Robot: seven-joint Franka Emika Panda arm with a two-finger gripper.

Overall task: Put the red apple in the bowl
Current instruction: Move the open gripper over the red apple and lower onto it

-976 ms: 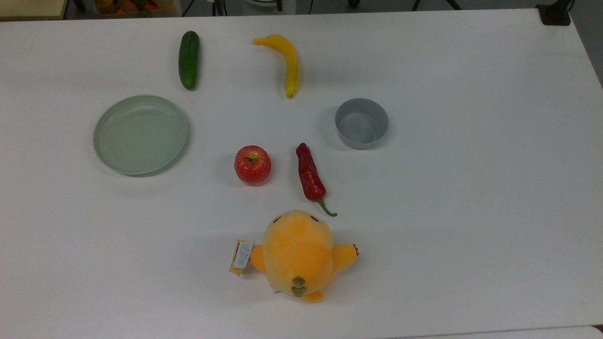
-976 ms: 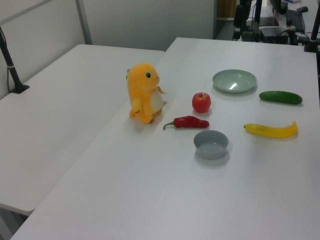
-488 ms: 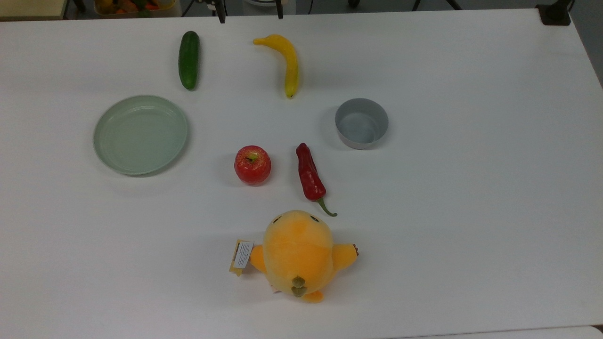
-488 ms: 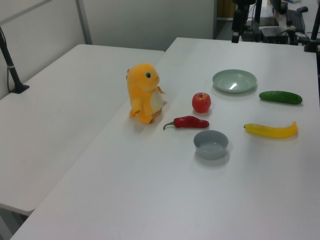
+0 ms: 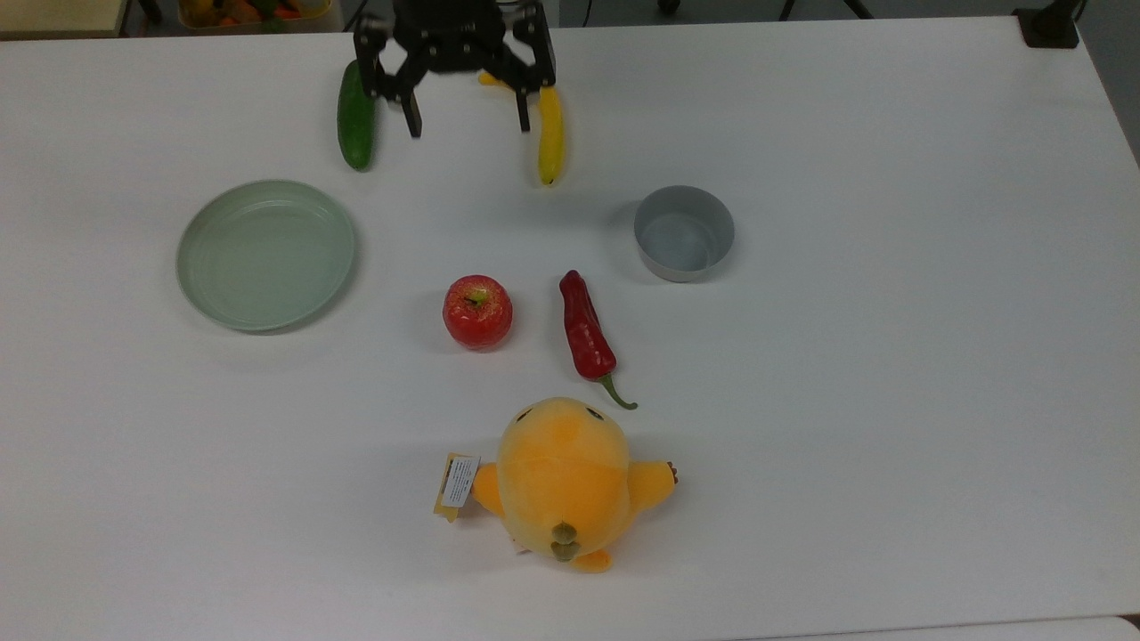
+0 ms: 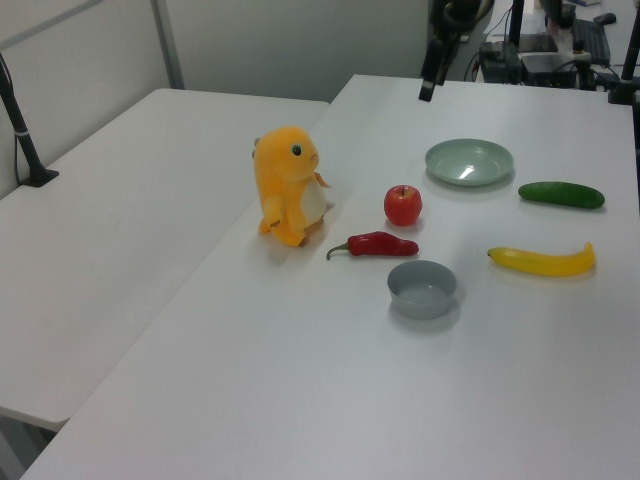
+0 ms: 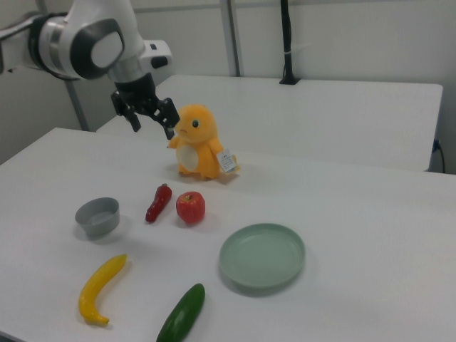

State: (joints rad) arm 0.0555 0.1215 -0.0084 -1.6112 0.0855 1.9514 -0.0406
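Note:
The red apple point(image 5: 477, 312) point(image 6: 403, 205) point(image 7: 190, 207) sits upright on the white table, near the middle. The grey bowl point(image 5: 684, 233) point(image 6: 422, 289) point(image 7: 97, 216) stands empty, to the top view's right of the apple and a little farther back, with a red chili between them. My gripper point(image 5: 468, 120) point(image 7: 152, 127) hangs open and holds nothing, high above the table's far edge in the top view, between a cucumber and a banana. It is well away from the apple and the bowl.
A pale green plate point(image 5: 265, 255) lies at the top view's left. The cucumber point(image 5: 357, 120) and the banana point(image 5: 550, 133) lie at the back. The red chili point(image 5: 586, 334) is beside the apple. An orange plush toy point(image 5: 561, 481) stands in front.
My gripper has come into the top view from its top edge and now hangs between the cucumber and the banana. No object on the table has moved.

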